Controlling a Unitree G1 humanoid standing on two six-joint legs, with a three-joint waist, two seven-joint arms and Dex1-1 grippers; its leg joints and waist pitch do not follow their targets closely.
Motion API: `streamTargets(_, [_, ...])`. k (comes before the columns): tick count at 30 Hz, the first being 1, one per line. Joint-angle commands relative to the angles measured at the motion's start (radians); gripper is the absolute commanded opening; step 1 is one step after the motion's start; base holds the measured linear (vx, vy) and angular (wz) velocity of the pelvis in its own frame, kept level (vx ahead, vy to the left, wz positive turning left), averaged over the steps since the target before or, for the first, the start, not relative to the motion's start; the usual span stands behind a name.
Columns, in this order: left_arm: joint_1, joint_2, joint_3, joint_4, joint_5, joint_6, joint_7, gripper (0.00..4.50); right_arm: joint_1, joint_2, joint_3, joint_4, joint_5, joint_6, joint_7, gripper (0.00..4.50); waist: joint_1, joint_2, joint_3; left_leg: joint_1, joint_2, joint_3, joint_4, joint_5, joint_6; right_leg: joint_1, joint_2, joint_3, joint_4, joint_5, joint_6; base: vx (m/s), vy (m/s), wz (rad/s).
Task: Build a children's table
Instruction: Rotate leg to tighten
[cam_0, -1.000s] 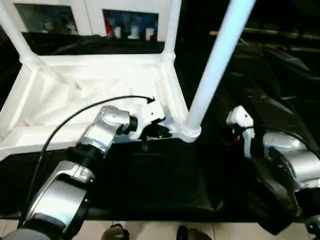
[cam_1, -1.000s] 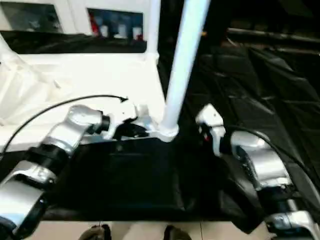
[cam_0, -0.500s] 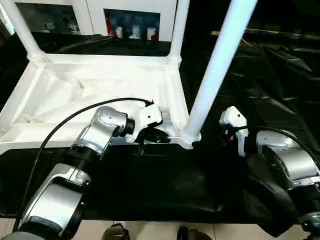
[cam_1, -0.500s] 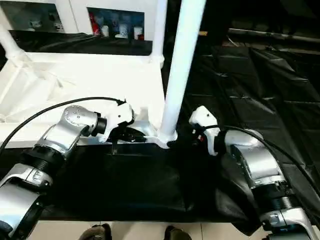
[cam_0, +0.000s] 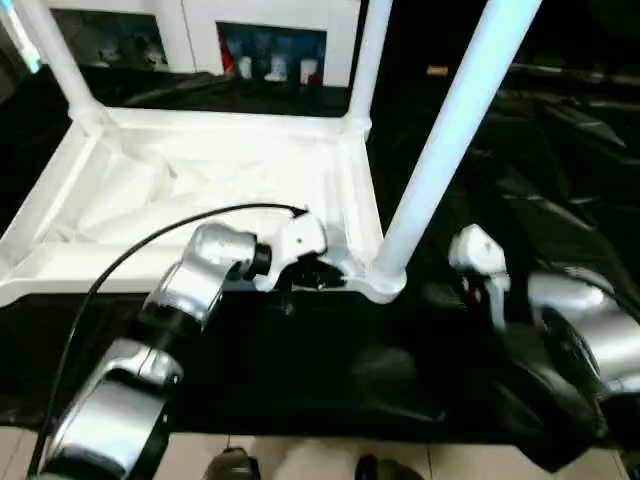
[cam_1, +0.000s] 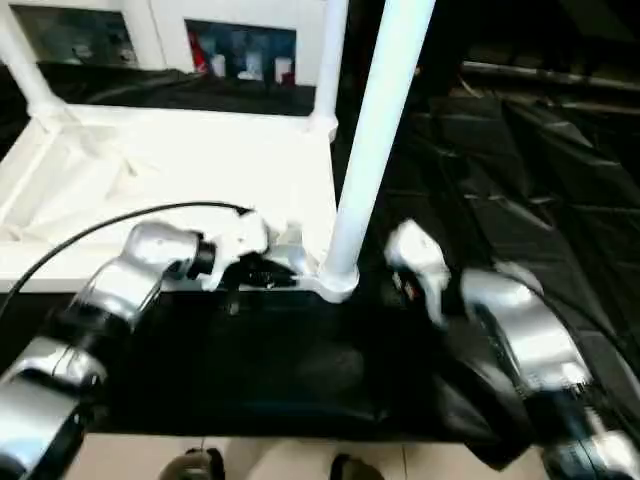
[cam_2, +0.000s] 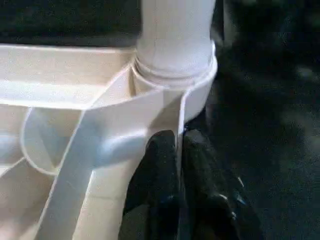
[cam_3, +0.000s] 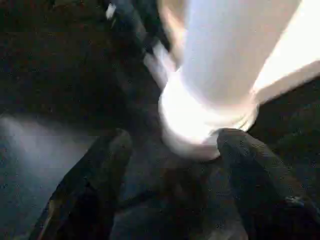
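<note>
Since a second ago the right hand (cam_3: 170, 145) has edged nearer the corner socket (cam_0: 385, 283), its fingers (cam_3: 107, 150) partly open just right of the near leg (cam_0: 440, 140), gripping nothing. Left hand (cam_2: 177, 142) pinches the thin rim of the tabletop (cam_0: 200, 190) beside that socket, fingers nearly together. Tabletop lies underside up on the black-draped counter (cam_0: 330, 360), legs standing in its corners.
</note>
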Motion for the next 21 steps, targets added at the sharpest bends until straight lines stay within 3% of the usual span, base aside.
streamTargets(1, [0.002,0.000,0.013,-0.061,-0.028,0.017,-0.003,0.66,0.004,-0.019,-0.012,-0.032,0.012,0.015,0.012,3.12,0.004,-0.007,-0.084,0.016,0.014,0.003,-0.050,-0.142,0.109,0.068,-0.026,0.015,-0.042,-0.027,-0.289,0.000,0.000,0.00])
streamTargets(2, [0.035,0.022,0.028,-0.149,-0.054,0.062,-0.019,0.86,0.034,-0.038,-0.019,-0.070,0.028,0.034,0.019,3.12,0.003,-0.002,-0.083,0.016,0.014,0.002,-0.051,-0.154,0.103,0.068,-0.027,0.015,-0.042,-0.052,-0.286,0.000,0.000,0.00])
streamTargets(3, [0.035,0.022,0.028,-0.149,-0.054,0.062,-0.019,0.96,0.034,-0.038,-0.019,-0.070,0.028,0.034,0.019,3.12,0.003,-0.005,-0.081,0.016,0.017,0.001,-0.052,-0.170,0.096,0.068,-0.029,0.016,-0.045,-0.079,-0.280,0.000,0.000,0.00])
streamTargets(4, [0.058,0.039,0.038,-0.209,-0.070,0.101,-0.029,0.96,0.049,-0.042,-0.019,-0.090,0.037,0.046,0.024,3.12,0.003,0.003,-0.079,0.017,0.017,0.000,-0.054,-0.184,0.093,0.066,-0.028,0.016,-0.049,-0.102,-0.276,0.000,0.000,0.00])
streamTargets(6, [0.117,0.090,0.060,-0.348,-0.100,0.193,-0.047,1.04,0.070,-0.027,-0.009,-0.118,0.049,0.056,0.016,3.12,-0.002,0.004,-0.078,0.015,0.019,-0.003,-0.057,-0.191,0.075,0.067,-0.029,0.015,-0.046,-0.127,-0.264,0.000,0.000,0.00])
streamTargets(8, [0.129,0.101,0.065,-0.374,-0.104,0.209,-0.048,1.28,0.072,-0.020,-0.006,-0.122,0.050,0.058,0.011,3.12,-0.007,0.006,-0.079,0.020,0.017,0.000,-0.055,-0.206,0.067,0.060,-0.023,0.015,-0.051,-0.154,-0.257,0.000,0.000,0.00])
streamTargets(10, [0.226,0.187,0.081,-0.539,-0.147,0.343,-0.072,1.46,0.058,0.052,0.022,-0.123,0.057,0.064,-0.019,3.12,-0.007,0.004,-0.077,0.018,0.017,0.000,-0.057,-0.202,0.057,0.059,-0.022,0.015,-0.047,-0.155,-0.255,0.000,0.000,0.00])
streamTargets(11, [0.226,0.187,0.081,-0.539,-0.147,0.343,-0.072,1.56,0.058,0.052,0.022,-0.123,0.057,0.064,-0.019,3.12,-0.013,0.007,-0.076,0.013,0.016,-0.003,-0.061,-0.195,0.053,0.060,-0.022,0.014,-0.045,-0.159,-0.250,0.000,0.000,0.00])
streamTargets(12, [0.297,0.255,0.086,-0.635,-0.169,0.418,-0.093,1.72,0.044,0.095,0.040,-0.119,0.073,0.078,-0.029,3.12,-0.013,0.009,-0.073,0.024,0.017,0.001,-0.057,-0.202,0.049,0.050,-0.017,0.015,-0.046,-0.153,-0.250,0.000,0.000,0.00])
streamTargets(13, [0.297,0.255,0.086,-0.635,-0.169,0.418,-0.093,1.84,0.044,0.095,0.040,-0.119,0.073,0.078,-0.029,3.12,-0.011,0.012,-0.076,0.022,0.018,-0.002,-0.058,-0.198,0.047,0.054,-0.020,0.015,-0.041,-0.141,-0.255,0.000,0.000,0.00])
streamTargets(16, [0.398,0.325,0.120,-0.741,-0.199,0.503,-0.096,1.94,0.012,0.153,0.067,-0.092,0.076,0.076,-0.050,3.12,-0.011,0.017,-0.066,0.025,0.017,0.000,-0.065,-0.236,0.027,0.046,-0.015,0.016,-0.049,-0.194,-0.237,0.000,0.000,0.00])
streamTargets(17, [0.442,0.353,0.136,-0.777,-0.205,0.532,-0.098,2.17,-0.005,0.180,0.075,-0.078,0.077,0.073,-0.054,3.12,-0.013,0.013,-0.063,0.023,0.016,0.001,-0.069,-0.253,0.020,0.044,-0.012,0.016,-0.052,-0.213,-0.228,0.000,0.000,0.00])
streamTargets(19, [0.514,0.397,0.164,-0.830,-0.212,0.569,-0.094,2.33,-0.032,0.224,0.083,-0.052,0.077,0.069,-0.060,3.12,-0.012,0.019,-0.065,0.027,0.016,0.000,-0.069,-0.265,0.008,0.043,-0.013,0.016,-0.051,-0.224,-0.222,0.000,0.000,0.00])
streamTargets(20, [0.561,0.420,0.191,-0.857,-0.214,0.590,-0.080,2.33,-0.055,0.258,0.083,-0.023,0.072,0.058,-0.070,3.12,-0.014,0.017,-0.057,0.022,0.015,-0.002,-0.073,-0.286,0.004,0.041,-0.013,0.017,-0.053,-0.250,-0.210,0.000,0.000,0.00])
streamTargets(21, [0.561,0.420,0.191,-0.857,-0.214,0.590,-0.080,2.45,-0.055,0.258,0.083,-0.023,0.072,0.058,-0.070,3.12,-0.016,0.018,-0.059,0.024,0.016,-0.002,-0.073,-0.293,0.001,0.039,-0.014,0.017,-0.053,-0.256,-0.208,0.000,0.000,0.00])
